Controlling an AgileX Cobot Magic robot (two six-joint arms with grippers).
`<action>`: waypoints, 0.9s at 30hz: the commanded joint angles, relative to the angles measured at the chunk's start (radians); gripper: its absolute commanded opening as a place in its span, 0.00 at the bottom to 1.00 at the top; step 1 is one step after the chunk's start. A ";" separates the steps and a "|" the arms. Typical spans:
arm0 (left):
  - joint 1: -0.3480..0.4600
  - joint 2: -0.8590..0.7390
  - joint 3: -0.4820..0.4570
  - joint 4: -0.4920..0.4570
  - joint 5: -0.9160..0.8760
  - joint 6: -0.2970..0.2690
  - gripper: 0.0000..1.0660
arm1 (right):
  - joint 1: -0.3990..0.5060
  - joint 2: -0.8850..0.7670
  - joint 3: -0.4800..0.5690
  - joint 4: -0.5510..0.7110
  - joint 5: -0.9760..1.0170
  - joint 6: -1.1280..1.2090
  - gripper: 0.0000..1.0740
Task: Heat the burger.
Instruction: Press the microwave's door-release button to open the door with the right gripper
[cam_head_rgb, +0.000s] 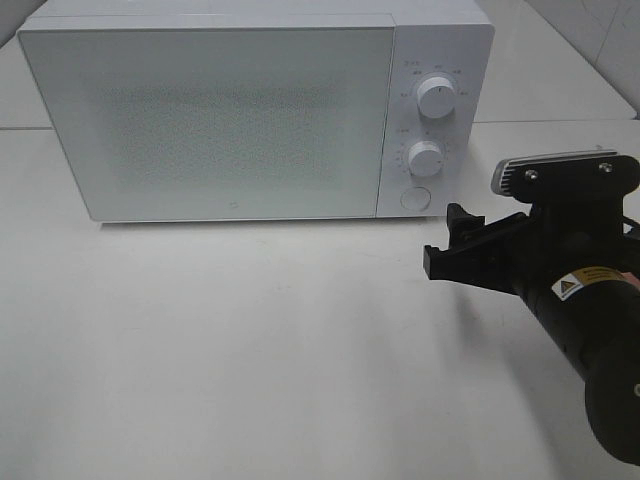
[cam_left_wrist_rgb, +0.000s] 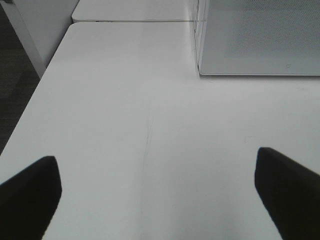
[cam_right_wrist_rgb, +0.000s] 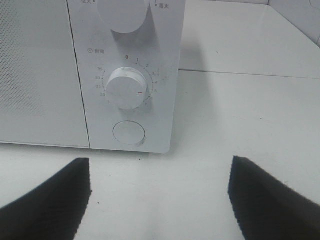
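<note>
The burger shows in no view; likely it sits behind the shut door of the microwave (cam_head_rgb: 210, 110) at the table's far edge. Your left gripper (cam_left_wrist_rgb: 156, 155) and right gripper (cam_right_wrist_rgb: 160, 160) gape wide, empty. Expect it light and squashy: pinch its sides gently.

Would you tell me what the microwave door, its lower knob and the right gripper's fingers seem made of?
The microwave door looks like smooth white glass, with fine dotted mesh behind it. The lower knob seems white plastic with a satin face. The fingers of the right gripper are matte black, finely ribbed, likely plastic or rubber.
</note>
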 joint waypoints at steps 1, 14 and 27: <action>0.002 -0.020 -0.001 0.003 0.001 -0.002 0.92 | 0.004 0.027 -0.028 -0.002 -0.081 -0.014 0.71; 0.002 -0.020 -0.001 0.003 0.001 -0.002 0.92 | 0.004 0.036 -0.036 -0.005 -0.048 0.271 0.64; 0.002 -0.020 -0.001 0.003 0.001 -0.002 0.92 | 0.004 0.036 -0.036 -0.005 0.035 0.917 0.33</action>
